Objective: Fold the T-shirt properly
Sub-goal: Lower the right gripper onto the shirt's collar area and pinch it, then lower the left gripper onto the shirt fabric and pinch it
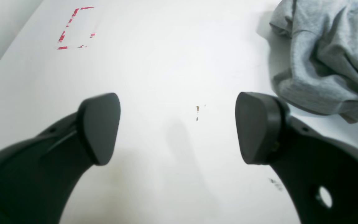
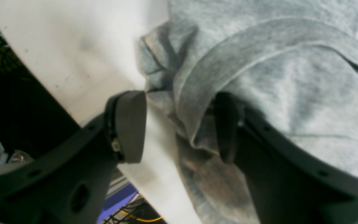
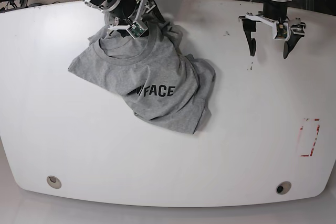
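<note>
The crumpled heather-grey cotton T-shirt lies on the white table. The right end effector straddles its ribbed collar, jaws apart; the left end effector hovers wide apart, pointing down.

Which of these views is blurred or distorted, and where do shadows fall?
Right wrist view: soft and blurred, the T-shirt fuzzy around the right gripper. Left wrist view: wide-angle bend, faint shadow on the table between the left gripper pads. Base view: sharp, evenly lit.
</note>
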`<act>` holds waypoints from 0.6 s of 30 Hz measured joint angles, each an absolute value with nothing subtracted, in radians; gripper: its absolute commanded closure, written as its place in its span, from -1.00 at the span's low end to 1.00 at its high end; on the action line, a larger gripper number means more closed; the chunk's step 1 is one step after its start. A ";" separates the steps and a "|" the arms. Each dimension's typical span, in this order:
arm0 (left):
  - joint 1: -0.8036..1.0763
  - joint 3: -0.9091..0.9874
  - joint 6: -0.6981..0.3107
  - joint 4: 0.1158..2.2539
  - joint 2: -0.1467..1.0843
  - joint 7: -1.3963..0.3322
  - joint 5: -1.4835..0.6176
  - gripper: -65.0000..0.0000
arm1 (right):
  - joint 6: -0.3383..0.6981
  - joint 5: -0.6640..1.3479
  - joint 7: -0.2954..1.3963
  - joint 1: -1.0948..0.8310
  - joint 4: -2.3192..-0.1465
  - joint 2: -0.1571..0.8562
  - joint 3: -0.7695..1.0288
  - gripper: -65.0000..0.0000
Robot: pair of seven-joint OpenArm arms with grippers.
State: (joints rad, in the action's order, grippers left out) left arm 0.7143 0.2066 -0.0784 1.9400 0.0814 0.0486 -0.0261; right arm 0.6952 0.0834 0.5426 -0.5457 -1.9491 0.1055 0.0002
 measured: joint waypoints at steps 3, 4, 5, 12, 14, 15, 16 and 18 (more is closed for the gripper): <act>0.714 0.207 -0.078 1.940 0.081 0.049 -0.026 -0.68 | 0.695 0.083 0.535 -0.542 -1.913 0.105 0.000 -0.01; 0.714 0.207 -0.078 1.940 0.081 0.049 -0.026 -0.68 | 0.696 0.084 0.533 -0.542 -1.902 0.105 0.000 0.00; 0.714 0.207 -0.078 1.940 0.081 0.049 -0.026 -0.68 | 0.696 0.082 0.538 -0.541 -1.892 0.105 0.000 0.00; 0.714 0.207 -0.078 1.940 0.081 0.049 -0.026 -0.68 | 0.696 0.083 0.534 -0.527 -1.880 0.099 0.001 0.47; 0.714 0.207 -0.078 1.940 0.081 0.049 -0.026 -0.68 | 0.696 0.083 0.533 -0.527 -1.880 0.099 0.001 0.73; 0.714 0.207 -0.078 1.940 0.081 0.049 -0.026 -0.68 | 0.696 0.083 0.535 -0.527 -1.880 0.099 0.001 0.86; 0.714 0.207 -0.078 1.940 0.081 0.049 -0.026 -0.68 | 0.696 0.083 0.536 -0.528 -1.880 0.100 0.001 0.95; 0.714 0.207 -0.078 1.940 0.081 0.049 -0.026 -0.68 | 0.696 0.083 0.536 -0.528 -1.880 0.100 0.003 1.00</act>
State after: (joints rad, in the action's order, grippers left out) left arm 0.7143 0.2066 -0.0784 1.9400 0.0811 0.0490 -0.0261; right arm 0.6956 0.0834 0.5358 -0.5282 -1.8801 0.0998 0.0029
